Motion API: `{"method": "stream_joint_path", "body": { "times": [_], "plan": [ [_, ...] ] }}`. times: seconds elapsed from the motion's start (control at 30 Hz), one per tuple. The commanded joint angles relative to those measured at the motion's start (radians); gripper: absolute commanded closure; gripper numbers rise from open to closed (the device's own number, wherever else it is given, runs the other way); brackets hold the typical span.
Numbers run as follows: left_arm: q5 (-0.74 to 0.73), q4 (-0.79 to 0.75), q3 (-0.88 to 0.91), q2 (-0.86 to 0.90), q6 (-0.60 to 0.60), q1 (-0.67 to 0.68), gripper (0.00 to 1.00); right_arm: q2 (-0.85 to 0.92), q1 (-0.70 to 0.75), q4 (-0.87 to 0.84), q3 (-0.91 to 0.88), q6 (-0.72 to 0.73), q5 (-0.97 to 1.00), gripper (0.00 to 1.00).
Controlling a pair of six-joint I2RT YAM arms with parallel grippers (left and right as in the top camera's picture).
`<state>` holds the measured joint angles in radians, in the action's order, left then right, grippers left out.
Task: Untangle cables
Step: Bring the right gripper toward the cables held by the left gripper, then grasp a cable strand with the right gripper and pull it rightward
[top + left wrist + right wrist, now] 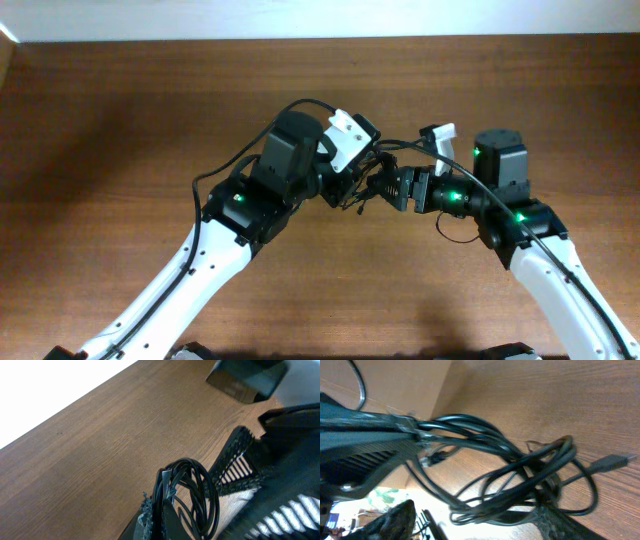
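The cables [366,192] are a bunch of thin black cords hanging between my two grippers above the wooden table [120,120]. My left gripper [352,190] is shut on one side of the bunch. In the left wrist view its fingers [150,517] pinch the strands where the cables [192,491] loop out. In the right wrist view the cables [520,462] spread in loops, and a small plug [610,462] sticks out to the right. My right gripper [480,525] stands open around the bunch's lower loops, which touch one finger [560,522].
A thick black arm cable [245,160] arcs over my left arm. The table's far edge [320,40] meets a pale wall. Both arms crowd the table's middle.
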<state>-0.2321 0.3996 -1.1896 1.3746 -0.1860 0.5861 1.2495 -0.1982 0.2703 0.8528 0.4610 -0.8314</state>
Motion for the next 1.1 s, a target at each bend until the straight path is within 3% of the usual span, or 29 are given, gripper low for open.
{"method": "stream_joint_path", "body": {
  "times": [0.0, 0.2, 0.53, 0.77, 0.87, 0.97, 1.07],
  "plan": [
    [-0.016, -0.007, -0.016, 0.005, 0.017, 0.003, 1.00, 0.035, -0.006, -0.001, 0.013, -0.010, 0.017, 0.32],
    [-0.045, -0.013, -0.016, 0.005, 0.017, 0.010, 1.00, 0.053, -0.006, -0.014, 0.013, -0.007, 0.016, 0.53],
    [-0.037, -0.026, -0.016, 0.028, 0.016, 0.010, 1.00, 0.053, -0.006, -0.016, 0.013, 0.050, -0.076, 0.53],
    [-0.080, -0.097, -0.016, 0.056, 0.017, 0.022, 1.00, 0.053, -0.006, -0.019, 0.013, 0.049, -0.008, 0.59],
    [-0.079, -0.096, -0.016, 0.057, 0.017, 0.022, 1.00, 0.053, -0.006, -0.019, 0.013, 0.049, 0.017, 0.70],
    [-0.079, -0.095, -0.016, 0.057, 0.016, 0.022, 1.00, 0.053, -0.006, -0.023, 0.013, 0.054, -0.015, 0.96],
    [-0.052, -0.071, -0.016, 0.057, 0.016, 0.022, 1.00, 0.053, -0.003, -0.087, 0.013, 0.118, -0.160, 0.96]
  ]
}}
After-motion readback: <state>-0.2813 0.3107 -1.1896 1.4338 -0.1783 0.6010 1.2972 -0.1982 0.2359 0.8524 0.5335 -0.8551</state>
